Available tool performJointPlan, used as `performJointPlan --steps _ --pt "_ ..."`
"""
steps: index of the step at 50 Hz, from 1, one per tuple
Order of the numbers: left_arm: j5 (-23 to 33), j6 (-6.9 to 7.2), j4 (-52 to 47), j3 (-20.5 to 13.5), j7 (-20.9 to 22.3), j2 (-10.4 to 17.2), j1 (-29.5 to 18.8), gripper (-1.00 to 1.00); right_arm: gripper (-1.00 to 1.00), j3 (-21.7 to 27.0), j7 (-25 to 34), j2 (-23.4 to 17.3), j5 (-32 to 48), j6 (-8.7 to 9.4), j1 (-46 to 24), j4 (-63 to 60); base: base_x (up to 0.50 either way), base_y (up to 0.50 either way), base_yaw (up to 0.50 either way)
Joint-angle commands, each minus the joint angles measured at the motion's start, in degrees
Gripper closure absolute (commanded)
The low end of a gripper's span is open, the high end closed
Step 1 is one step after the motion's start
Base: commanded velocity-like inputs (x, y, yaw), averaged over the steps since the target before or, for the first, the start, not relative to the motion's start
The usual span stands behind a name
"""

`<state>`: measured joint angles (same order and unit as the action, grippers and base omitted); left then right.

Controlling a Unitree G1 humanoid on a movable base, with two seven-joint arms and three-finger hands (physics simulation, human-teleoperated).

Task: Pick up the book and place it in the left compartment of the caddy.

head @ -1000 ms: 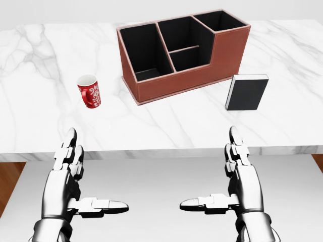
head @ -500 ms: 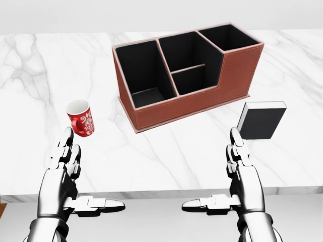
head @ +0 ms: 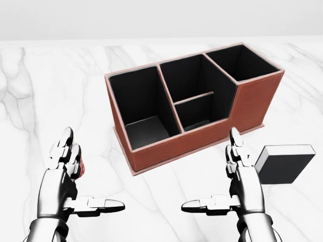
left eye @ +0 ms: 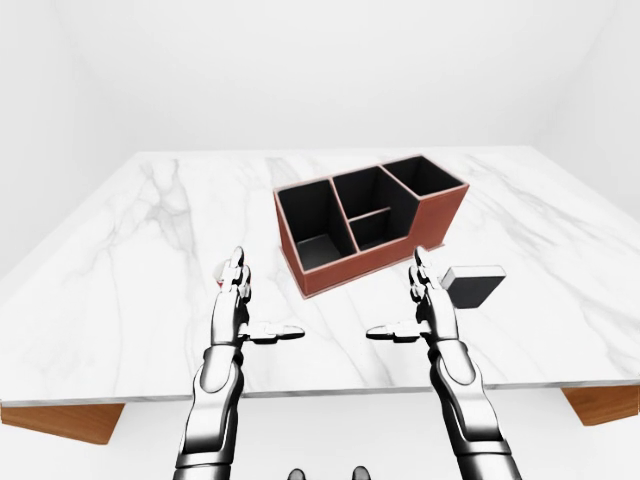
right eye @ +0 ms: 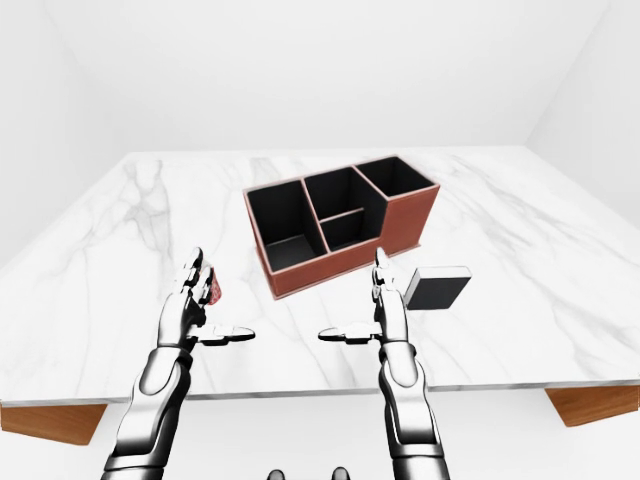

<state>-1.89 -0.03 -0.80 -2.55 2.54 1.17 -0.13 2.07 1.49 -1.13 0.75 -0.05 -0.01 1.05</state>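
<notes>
The book, black-covered with a white page edge, stands upright on the marble table at the right of the head view. It sits just right of my right hand. The red-brown caddy with black compartments stands slanted in the middle; its left compartment holds nothing. My left hand hovers at lower left. Both hands are open, fingers up and thumbs pointing inward, with nothing in them. Neither touches the book or the caddy.
A red patterned mug stands left of the caddy, mostly hidden behind my left hand's fingers in the head view. The table's near edge runs under my forearms. White walls surround the table.
The camera has moved toward the table, so caddy, book and mug appear larger and lower. The hands keep the same pose. The mug has slipped behind my left hand.
</notes>
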Motion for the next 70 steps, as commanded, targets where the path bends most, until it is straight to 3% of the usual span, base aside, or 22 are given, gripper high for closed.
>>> performJointPlan --steps 1,2,5,7,8,11,12,16,19,26,35,37,39,40,42,43,50,55,58,60,66,70 --pt "-0.11 -0.11 0.00 -0.02 0.06 0.01 0.04 -1.00 -1.00 -0.11 -0.15 0.08 -0.01 -0.05 0.18 -0.22 0.50 0.00 0.00" --pt "0.09 -0.46 0.29 -0.09 -0.12 0.05 -0.07 -1.00 -1.00 0.03 -1.28 0.19 0.67 -0.86 -0.05 0.15 0.50 0.00 0.00" --pt "-0.06 -0.22 -0.23 -0.14 -0.08 0.05 0.10 -1.00 -1.00 -0.27 -1.22 0.15 0.79 -0.30 -0.22 0.22 0.50 0.00 0.00" --pt "-0.10 0.01 -0.63 -0.11 -0.03 0.04 0.26 -1.00 -1.00 -0.25 -1.37 0.19 0.81 -1.16 0.23 -0.24 0.50 0.00 0.00" --pt "-0.10 0.11 -0.91 -0.11 0.00 0.05 0.37 -1.00 -1.00 -0.06 -2.03 0.29 0.86 0.67 0.05 -0.61 0.42 0.00 0.00" --pt "-0.16 0.19 -1.05 -0.14 0.04 0.02 0.43 -1.00 -1.00 -0.18 -1.24 0.12 0.34 0.46 0.19 -1.14 0.00 0.00 0.00" --pt "-0.13 0.17 -1.08 -0.10 0.01 -0.01 0.50 -1.00 -1.00 -0.15 0.01 0.17 -1.09 2.09 0.48 -2.46 0.00 0.00 0.00" --pt "-0.16 0.21 -1.10 -0.04 0.00 -0.06 0.59 -1.00 -1.00 -0.27 1.24 0.07 -1.89 4.50 1.80 -6.57 0.00 0.00 0.00" --pt "-0.21 0.31 -1.29 -0.03 0.02 -0.07 0.71 -1.00 -1.00 -0.08 1.73 -0.56 -0.39 5.05 2.36 -10.44 0.00 0.00 0.00" --pt "-0.42 0.33 -1.15 -0.30 0.08 0.05 0.56 -1.00 -1.00 8.43 3.44 -5.78 6.19 5.05 -1.61 -19.32 0.00 0.00 0.00" --pt "-0.89 0.77 -1.61 -0.55 0.14 0.09 0.51 -1.00 -1.00 15.12 2.50 -15.20 18.62 5.04 -10.35 -5.92 0.00 0.00 0.00" --pt "-0.96 0.97 -1.86 -0.52 0.19 0.08 0.58 -1.00 -1.00 14.98 3.05 -16.76 21.54 3.78 -11.31 -2.89 0.00 0.00 0.00" --pt "-1.20 1.52 -2.47 -0.62 0.30 0.14 0.66 -1.00 -1.00 13.81 2.29 -19.06 26.30 0.69 -13.10 4.52 0.00 0.00 0.00" --pt "-1.28 1.64 -2.65 -0.66 0.36 0.15 0.71 -1.00 -1.00 13.65 2.37 -19.29 27.40 0.03 -13.38 6.00 0.00 0.00 0.00" --pt "-1.54 2.10 -3.36 -0.92 0.48 0.27 0.83 -1.00 -1.00 12.05 -0.24 -21.00 33.30 -4.29 -14.20 12.87 0.00 0.00 0.00" --pt "-1.64 2.13 -3.44 -1.04 0.55 0.30 0.84 -1.00 -1.00 11.78 -1.56 -21.40 35.34 -4.95 -14.83 15.27 0.00 0.00 0.00" --pt "-1.94 2.40 -3.52 -1.22 0.52 0.30 0.71 -1.00 -1.00 7.68 -8.57 -25.18 47.57 -4.95 -21.14 32.64 0.00 0.00 0.00" --pt "-2.42 3.28 -4.39 -1.57 0.61 0.41 0.72 -1.00 -1.00 4.75 -8.39 -26.78 53.57 -4.95 -24.16 41.43 0.00 0.00 0.00" --pt "-2.40 3.11 -3.99 -1.62 0.57 0.41 0.58 -1.00 -1.00 3.99 -8.54 -27.47 55.96 -4.95 -24.91 44.73 0.00 0.00 0.00" --pt "-3.25 4.17 -4.52 -1.62 1.08 0.36 0.71 -1.00 -1.00 3.17 -9.29 -28.10 58.10 -4.95 -25.61 47.07 0.00 0.00 0.00" --pt "-2.82 3.37 -3.28 -1.68 0.58 0.41 0.08 -1.00 -1.00 2.63 -6.70 -29.08 60.08 -4.95 -25.14 49.54 0.00 0.00 0.00" --pt "-3.28 4.04 -4.09 -1.59 0.83 0.38 0.51 -1.00 -1.00 1.28 -8.84 -29.38 62.46 -4.95 -27.26 54.90 0.00 0.00 0.00"
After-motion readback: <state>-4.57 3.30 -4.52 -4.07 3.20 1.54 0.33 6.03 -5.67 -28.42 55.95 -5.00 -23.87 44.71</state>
